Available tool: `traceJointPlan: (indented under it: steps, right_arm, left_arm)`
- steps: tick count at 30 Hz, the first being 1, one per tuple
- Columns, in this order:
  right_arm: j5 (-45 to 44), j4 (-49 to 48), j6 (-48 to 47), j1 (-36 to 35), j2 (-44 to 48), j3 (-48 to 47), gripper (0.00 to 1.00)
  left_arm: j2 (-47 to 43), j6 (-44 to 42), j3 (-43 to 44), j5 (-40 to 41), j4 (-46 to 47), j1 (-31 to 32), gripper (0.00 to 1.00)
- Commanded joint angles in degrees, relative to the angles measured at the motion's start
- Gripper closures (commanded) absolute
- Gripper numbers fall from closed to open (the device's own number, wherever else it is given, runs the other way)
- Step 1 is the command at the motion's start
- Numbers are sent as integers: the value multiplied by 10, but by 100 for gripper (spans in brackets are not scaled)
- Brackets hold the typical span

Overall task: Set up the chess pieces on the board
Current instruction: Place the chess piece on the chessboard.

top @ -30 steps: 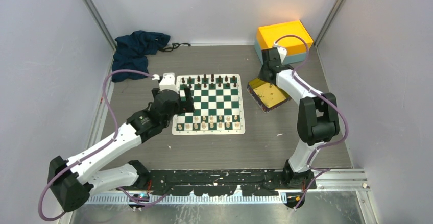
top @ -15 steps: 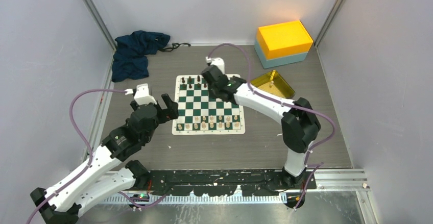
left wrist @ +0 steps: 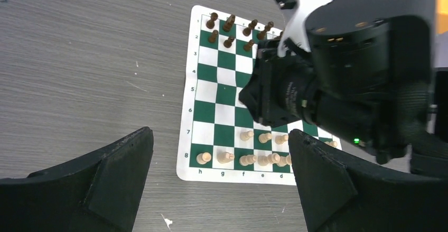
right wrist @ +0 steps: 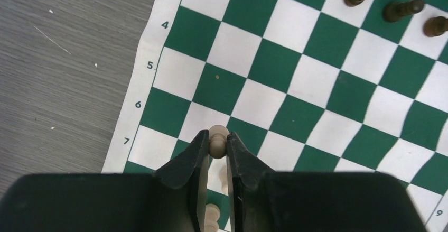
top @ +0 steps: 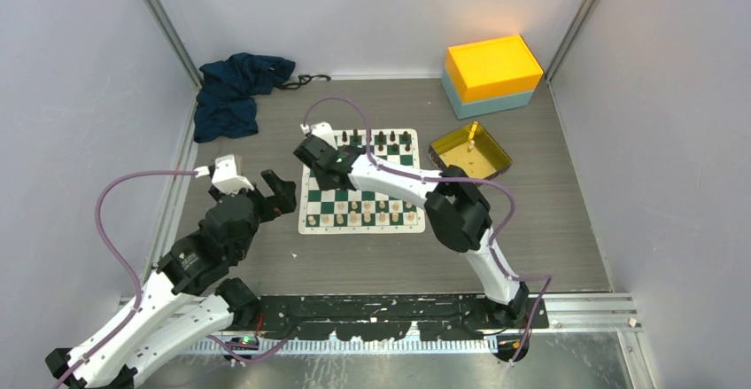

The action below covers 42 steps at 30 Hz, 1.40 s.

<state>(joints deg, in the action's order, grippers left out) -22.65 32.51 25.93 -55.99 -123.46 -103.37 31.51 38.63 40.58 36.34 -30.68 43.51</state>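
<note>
Chess piece [right wrist: 218, 138] pinched between right fingers [right wrist: 241, 160] over board [right wrist: 317, 84].

Small dark print stood on the white border [left wrist: 184, 173] of the board [left wrist: 226, 95]; seen from the left wrist, the digits 1 to 8 ran down its left edge; the letters h, g, f, e, d ran along its near edge; the right wrist view showed 3 to 7 and, at its lower right, an upside-down 6; nothing else was legible.
</note>
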Motion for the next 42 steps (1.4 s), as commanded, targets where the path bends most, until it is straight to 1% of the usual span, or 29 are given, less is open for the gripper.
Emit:
traceJointPlan:
  steps: [1,4,8,11,14,23,26,30,36,42]
  right_arm:
    - [-9,38,13,-13,-28,-69,99]
    - [-9,56,21,-19,-51,-97,100]
    - [-10,67,29,-23,-67,-109,99]
    - [-8,69,32,-24,-74,-107,99]
    - [-6,69,31,-23,-78,-104,97]
    - [-1,43,30,-23,-82,-79,93]
    - [0,38,30,-23,-83,-74,90]
    - [1,33,31,-22,-82,-69,80]
    - [4,28,30,-22,-81,-64,73]
    - [8,24,30,-21,-78,-58,70]
  left_arm:
    - [-19,3,0,19,-4,3,1]
    - [-24,3,3,19,-7,3,1]
    - [-22,4,2,18,-10,3,1]
    - [-17,6,2,15,-10,3,2]
    - [-16,7,0,12,-6,3,1]
    - [-14,10,-7,12,-3,3,2]
    - [-12,10,-10,14,-2,3,2]
    - [-10,9,-9,15,-1,3,2]
    - [-8,8,-10,16,-1,3,2]
    - [-7,12,-11,15,-3,3,2]
